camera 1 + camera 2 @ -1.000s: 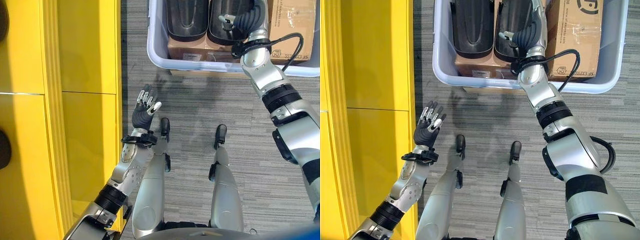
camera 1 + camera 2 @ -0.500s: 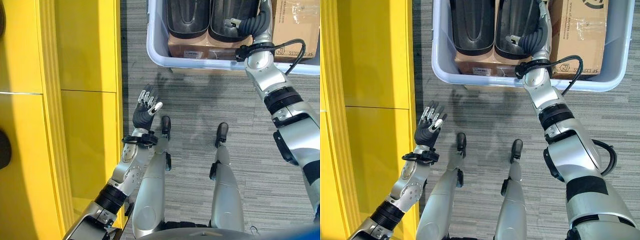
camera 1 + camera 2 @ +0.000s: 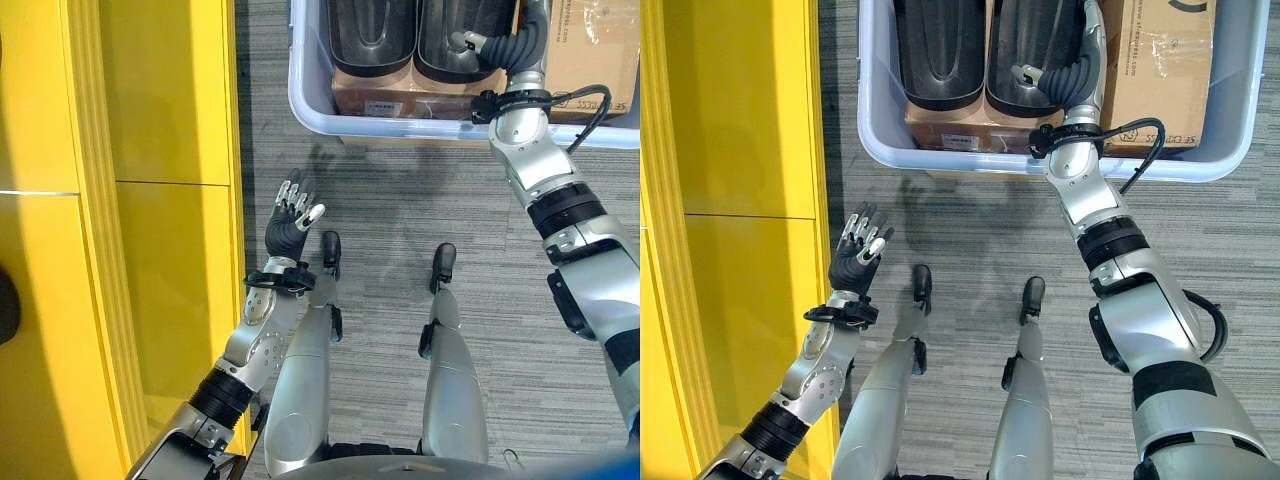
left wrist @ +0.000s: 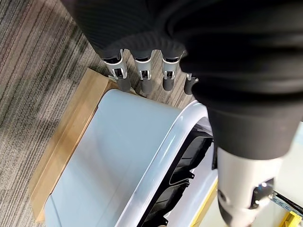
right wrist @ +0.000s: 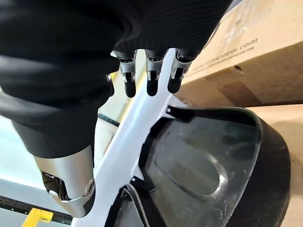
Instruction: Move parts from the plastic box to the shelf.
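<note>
Black moulded parts [image 3: 940, 50] are lying side by side in the pale plastic box [image 3: 872, 120] on grey carpet [image 3: 400, 220], beside a cardboard carton [image 3: 1160, 70]. The right hand [image 3: 1068, 75] is being held over the nearer part, fingers [image 5: 149, 71] straight and apart, gripping nothing. The left hand [image 3: 290, 215] is raised open above bare carpet beside the yellow shelf [image 3: 170, 200]. A wood board [image 4: 66, 142] is seen under the box in the left wrist view.

Right hand [image 3: 1072, 72] has shifted slightly to the right, now lying along the right-hand black part [image 3: 1025, 50], fingers straight.
</note>
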You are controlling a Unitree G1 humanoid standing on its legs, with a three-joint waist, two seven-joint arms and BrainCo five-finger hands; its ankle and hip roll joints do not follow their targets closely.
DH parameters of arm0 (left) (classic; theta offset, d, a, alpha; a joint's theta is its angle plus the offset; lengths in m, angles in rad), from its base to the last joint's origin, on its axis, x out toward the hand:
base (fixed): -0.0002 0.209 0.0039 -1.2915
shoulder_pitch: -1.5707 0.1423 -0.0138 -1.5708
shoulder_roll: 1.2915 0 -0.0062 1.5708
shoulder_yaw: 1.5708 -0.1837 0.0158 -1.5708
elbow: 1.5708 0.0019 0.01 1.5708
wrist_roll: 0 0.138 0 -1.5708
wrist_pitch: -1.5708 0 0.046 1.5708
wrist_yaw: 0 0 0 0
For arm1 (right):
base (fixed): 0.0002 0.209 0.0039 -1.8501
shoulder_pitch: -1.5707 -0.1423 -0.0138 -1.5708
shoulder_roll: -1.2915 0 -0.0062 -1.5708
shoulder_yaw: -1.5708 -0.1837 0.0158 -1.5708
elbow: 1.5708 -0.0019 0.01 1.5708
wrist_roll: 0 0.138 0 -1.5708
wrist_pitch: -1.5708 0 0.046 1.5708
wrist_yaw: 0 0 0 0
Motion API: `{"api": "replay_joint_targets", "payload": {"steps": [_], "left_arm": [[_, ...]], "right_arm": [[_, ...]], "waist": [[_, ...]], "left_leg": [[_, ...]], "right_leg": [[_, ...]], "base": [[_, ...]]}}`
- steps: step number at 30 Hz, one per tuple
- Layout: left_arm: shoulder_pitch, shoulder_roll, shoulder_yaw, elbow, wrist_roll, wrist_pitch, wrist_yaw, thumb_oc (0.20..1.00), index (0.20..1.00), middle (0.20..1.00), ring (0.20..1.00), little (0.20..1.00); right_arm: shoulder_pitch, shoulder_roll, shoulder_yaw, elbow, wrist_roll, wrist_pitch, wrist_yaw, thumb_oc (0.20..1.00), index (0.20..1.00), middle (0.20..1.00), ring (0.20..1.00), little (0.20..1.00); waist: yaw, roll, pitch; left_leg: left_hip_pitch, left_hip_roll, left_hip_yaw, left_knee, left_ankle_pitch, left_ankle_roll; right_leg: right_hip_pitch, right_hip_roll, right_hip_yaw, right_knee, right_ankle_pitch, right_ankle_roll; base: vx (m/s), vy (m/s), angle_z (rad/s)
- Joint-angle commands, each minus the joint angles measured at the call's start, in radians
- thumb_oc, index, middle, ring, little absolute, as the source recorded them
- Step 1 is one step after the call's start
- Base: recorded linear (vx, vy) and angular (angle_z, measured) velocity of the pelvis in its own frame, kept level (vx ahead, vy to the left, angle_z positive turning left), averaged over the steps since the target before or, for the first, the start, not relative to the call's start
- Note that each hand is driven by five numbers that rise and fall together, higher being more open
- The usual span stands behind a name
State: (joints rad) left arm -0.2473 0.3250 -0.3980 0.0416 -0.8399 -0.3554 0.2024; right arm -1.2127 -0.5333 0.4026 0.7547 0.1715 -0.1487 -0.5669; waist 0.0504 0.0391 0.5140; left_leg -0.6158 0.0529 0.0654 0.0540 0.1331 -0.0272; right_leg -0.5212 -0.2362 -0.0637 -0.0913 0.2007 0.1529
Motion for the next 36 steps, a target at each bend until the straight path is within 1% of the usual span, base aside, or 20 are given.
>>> {"api": "replay_joint_targets", "payload": {"steps": [1,7,10,15,19,23,26,28,32,36], "left_arm": [[0.046,0.037,0.026,-0.082,0.040,-0.038,-0.004,1.000,1.000,1.000,1.000,1.000],[0.045,0.038,0.034,-0.082,0.053,-0.037,-0.001,1.000,1.000,1.000,1.000,1.000],[0.045,0.046,0.040,-0.086,0.054,-0.038,-0.006,1.000,1.000,1.000,1.000,1.000],[0.052,0.052,0.043,-0.091,0.046,-0.039,-0.013,1.000,1.000,1.000,1.000,1.000],[0.056,0.052,0.043,-0.090,0.046,-0.036,-0.013,1.000,1.000,1.000,1.000,1.000],[0.055,0.047,0.036,-0.085,0.042,-0.034,-0.012,1.000,1.000,1.000,1.000,1.000],[0.049,0.046,0.022,-0.082,0.032,-0.036,-0.011,1.000,1.000,1.000,1.000,1.000],[0.046,0.046,0.017,-0.079,0.028,-0.037,-0.012,1.000,1.000,1.000,1.000,1.000],[0.046,0.045,0.008,-0.077,0.029,-0.033,-0.014,1.000,1.000,1.000,1.000,1.000],[0.047,0.045,0.005,-0.075,0.033,-0.033,-0.014,1.000,1.000,1.000,1.000,1.000]], "right_arm": [[-0.033,-0.080,-0.022,-0.085,-0.067,-0.053,-0.043,1.000,1.000,1.000,1.000,1.000],[0.000,-0.079,-0.054,-0.166,-0.103,-0.053,-0.053,1.000,1.000,1.000,1.000,1.000],[0.020,-0.074,-0.077,-0.215,-0.123,-0.054,-0.060,1.000,1.000,1.000,1.000,1.000],[0.022,-0.068,-0.093,-0.219,-0.127,-0.055,-0.065,1.000,1.000,1.000,1.000,1.000],[0.015,-0.066,-0.091,-0.201,-0.117,-0.056,-0.063,1.000,1.000,1.000,1.000,1.000],[-0.008,-0.047,-0.076,-0.120,-0.073,-0.062,-0.051,1.000,1.000,1.000,1.000,1.000],[-0.052,-0.021,-0.051,0.060,0.013,-0.065,-0.027,1.000,1.000,1.000,1.000,1.000],[-0.065,-0.012,-0.045,0.113,0.057,-0.072,-0.010,1.000,1.000,1.000,1.000,1.000],[-0.075,0.000,-0.016,0.171,0.092,-0.070,0.015,1.000,1.000,1.000,1.000,1.000],[-0.076,0.006,0.003,0.193,0.093,-0.069,0.025,1.000,1.000,1.000,1.000,1.000]], "waist": [[0.002,-0.011,0.006],[-0.005,-0.018,0.006],[-0.007,-0.022,0.006],[-0.006,-0.024,0.001],[-0.005,-0.026,0.003],[-0.002,-0.025,0.006],[0.012,-0.015,0.006],[0.015,-0.012,0.006],[0.020,-0.009,0.006],[0.024,-0.006,0.006]], "left_leg": [[0.010,0.074,0.004,0.065,-0.082,-0.059],[0.014,0.073,0.005,0.070,-0.081,-0.056],[0.036,0.076,0.004,0.066,-0.084,-0.057],[0.045,0.079,0.004,0.060,-0.075,-0.058],[0.048,0.081,0.003,0.061,-0.079,-0.058],[0.046,0.081,0.003,0.060,-0.078,-0.057],[0.042,0.077,0.003,0.056,-0.076,-0.057],[0.039,0.076,0.005,0.057,-0.075,-0.058],[0.035,0.074,0.004,0.057,-0.075,-0.057],[0.031,0.074,0.004,0.056,-0.074,-0.057]], "right_leg": [[0.133,-0.052,-0.017,0.097,-0.115,0.031],[0.136,-0.051,-0.013,0.103,-0.114,0.029],[0.153,-0.048,-0.016,0.106,-0.121,0.030],[0.158,-0.047,-0.016,0.110,-0.120,0.029],[0.157,-0.045,-0.015,0.113,-0.125,0.026],[0.155,-0.045,-0.015,0.110,-0.122,0.026],[0.158,-0.046,-0.020,0.105,-0.124,0.025],[0.156,-0.046,-0.021,0.104,-0.124,0.025],[0.153,-0.045,-0.022,0.102,-0.124,0.026],[0.151,-0.045,-0.026,0.102,-0.124,0.026]], "base": [[0.00,0.000,0.00],[0.00,0.000,0.00],[0.00,0.000,0.00],[0.00,0.000,0.00],[0.00,0.000,0.00],[0.00,0.000,0.00],[0.00,0.000,0.00],[0.00,0.000,0.00],[0.00,0.000,0.00],[0.00,0.000,0.00]]}}
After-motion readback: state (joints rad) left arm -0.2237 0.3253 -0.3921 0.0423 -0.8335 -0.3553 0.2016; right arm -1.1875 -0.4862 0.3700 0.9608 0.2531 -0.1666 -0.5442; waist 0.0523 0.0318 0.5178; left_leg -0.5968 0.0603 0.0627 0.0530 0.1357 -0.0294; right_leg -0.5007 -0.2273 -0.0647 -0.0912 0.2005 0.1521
